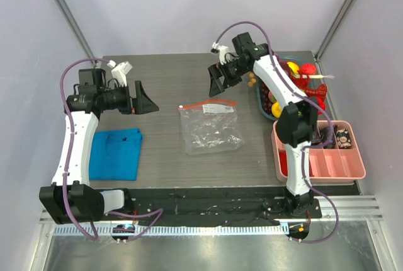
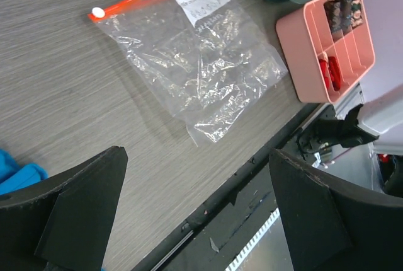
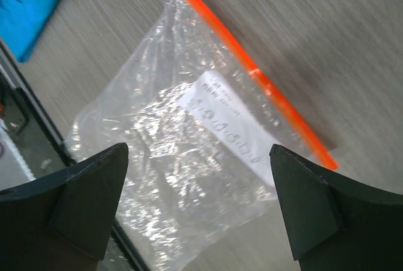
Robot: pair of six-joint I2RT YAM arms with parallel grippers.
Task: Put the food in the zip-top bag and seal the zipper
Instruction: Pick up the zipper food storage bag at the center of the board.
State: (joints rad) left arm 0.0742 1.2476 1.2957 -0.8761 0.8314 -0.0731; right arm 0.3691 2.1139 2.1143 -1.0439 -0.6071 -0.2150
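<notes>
My left gripper (image 1: 145,99) and right gripper (image 1: 220,82) both hover above the table (image 1: 164,82) with jaws fully apart, gripping nothing. The zip-top bag (image 1: 210,129) lies flat at mid-table between them, its zipper (image 1: 208,104) along the far edge, white end piece at the left. The food (image 1: 296,72) sits piled in a bowl (image 1: 262,99) at the far right, beyond the pink tray (image 1: 324,161).

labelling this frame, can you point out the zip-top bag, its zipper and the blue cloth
zip-top bag (image 1: 211,133), top external view, middle of the clear plastic
zipper (image 3: 258,75), right wrist view, middle of the orange-red strip
blue cloth (image 1: 115,153), top external view, its centre
</notes>
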